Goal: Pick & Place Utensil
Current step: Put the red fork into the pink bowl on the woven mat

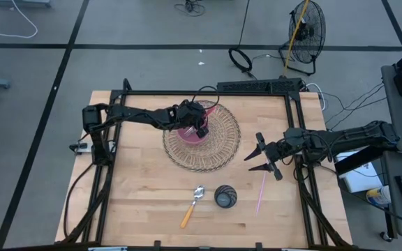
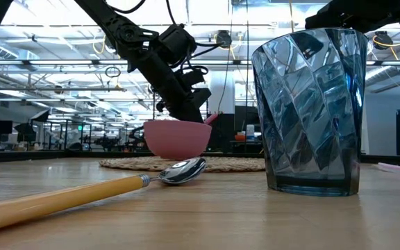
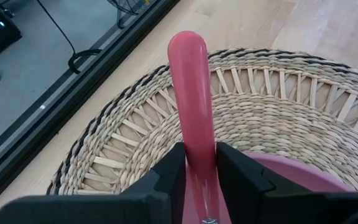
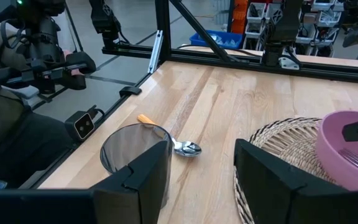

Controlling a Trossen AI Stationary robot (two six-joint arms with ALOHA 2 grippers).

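1. My left gripper hangs over the pink plastic bowl, which sits on the round woven straw mat near the far side of the pale wooden table.
2. My left fingers stand on either side of the pink plastic utensil handle; they look to be touching it, but I cannot tell whether they grip it or have let go.
3. The handle rises from the bowl (its metal fork tines show inside).
4. My right gripper waits just right of the mat, fingers spread wide, holding nothing.
5. A metal spoon with an orange handle lies near the front edge, just beside the blue faceted glass tumbler.
6. A thin pink stick lies right of the tumbler.
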